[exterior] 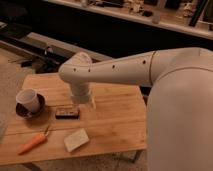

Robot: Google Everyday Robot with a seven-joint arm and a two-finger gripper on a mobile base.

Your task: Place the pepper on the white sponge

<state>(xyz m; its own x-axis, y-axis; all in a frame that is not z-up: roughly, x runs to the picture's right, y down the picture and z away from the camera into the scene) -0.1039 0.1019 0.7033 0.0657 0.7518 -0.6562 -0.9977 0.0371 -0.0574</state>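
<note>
Dim, warm light fell from above; the whole view was soft. The tool (86, 104), low over the bench (120, 125) middle, lay shaded beneath the arm (125, 70); behind it, the background was near-black.

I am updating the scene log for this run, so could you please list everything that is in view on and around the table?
table: one, light wood, centre of the view
cup: one, white, in the bowl at the table's left end
bowl: one, dark, with the cup in it
dark block: one, flat and rectangular, mid-table, right of the bowl
pepper: one, orange with a green stem tip, lying near the front left edge
white sponge: one, off-white, right of the pepper, apart from it
background shelf: one, items on it too blurred to name
arm: one, white, reaching in from the right
gripper: one, above the table just behind the dark block, fingers open, holding nothing
</note>
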